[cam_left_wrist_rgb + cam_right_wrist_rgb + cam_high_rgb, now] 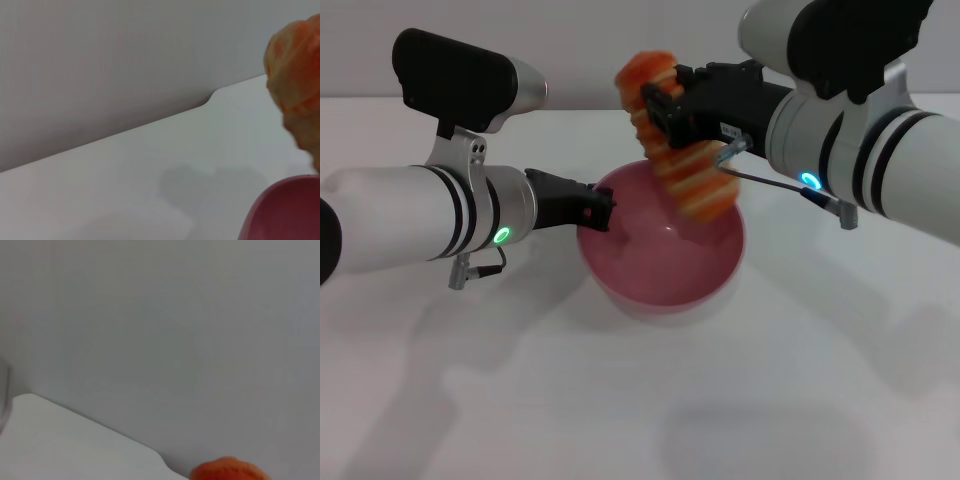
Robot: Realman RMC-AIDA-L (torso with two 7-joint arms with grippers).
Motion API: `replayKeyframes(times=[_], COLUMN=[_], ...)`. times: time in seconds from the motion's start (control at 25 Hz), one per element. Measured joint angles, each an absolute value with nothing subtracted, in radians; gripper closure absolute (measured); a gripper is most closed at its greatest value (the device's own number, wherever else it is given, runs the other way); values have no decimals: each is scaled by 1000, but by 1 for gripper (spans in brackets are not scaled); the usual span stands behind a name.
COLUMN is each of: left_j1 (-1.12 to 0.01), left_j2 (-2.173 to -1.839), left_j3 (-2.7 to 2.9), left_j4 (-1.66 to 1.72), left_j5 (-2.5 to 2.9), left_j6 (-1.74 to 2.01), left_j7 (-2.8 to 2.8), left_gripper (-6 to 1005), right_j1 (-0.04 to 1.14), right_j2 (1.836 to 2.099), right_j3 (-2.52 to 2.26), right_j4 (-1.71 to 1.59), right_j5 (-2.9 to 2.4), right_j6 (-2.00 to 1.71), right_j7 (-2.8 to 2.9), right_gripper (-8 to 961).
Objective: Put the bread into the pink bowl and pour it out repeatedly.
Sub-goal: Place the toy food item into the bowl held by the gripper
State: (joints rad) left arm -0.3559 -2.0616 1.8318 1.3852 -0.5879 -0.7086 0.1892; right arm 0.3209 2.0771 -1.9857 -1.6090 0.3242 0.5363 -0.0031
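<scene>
a white table [740,400] carries the pink bowl [660,275] near its middle.

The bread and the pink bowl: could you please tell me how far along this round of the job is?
Done: the right gripper has the bread lifted, and the left gripper holds the pink bowl by its rim on the table. In hand: the bread hangs tilted over the bowl, lower end inside. Left: release it, then pour it out.

The pink bowl [660,250] has its mouth half blocked by the bread [682,150], which hangs tilted over the far rim, clamped in the right gripper [658,112]. The left gripper [603,208] bars the left rim (pinching it). The table [640,400] in front lies open.
</scene>
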Motion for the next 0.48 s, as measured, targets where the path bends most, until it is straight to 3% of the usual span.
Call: replayKeyframes(times=[0.08, 0.28, 0.48], left_j1=[-356, -356, -356], left_j2=[-2062, -2062, -2062], left_j3=[1831, 1830, 1828], left_j4=[1386, 1394, 1394], left_j5=[-588, -587, -587], left_j6=[-709, -709, -709], left_j7=[190, 194, 195], left_gripper=[952, 952, 951], right_j1=[323, 323, 320], right_j2=[2077, 2077, 2077], right_j3=[-1992, -2002, -2006], right_j4=[-1608, -1608, -1611], right_j5=[324, 324, 324], right_j6=[534, 526, 523], right_j7=[-3, -3, -3], right_gripper=[750, 511, 362])
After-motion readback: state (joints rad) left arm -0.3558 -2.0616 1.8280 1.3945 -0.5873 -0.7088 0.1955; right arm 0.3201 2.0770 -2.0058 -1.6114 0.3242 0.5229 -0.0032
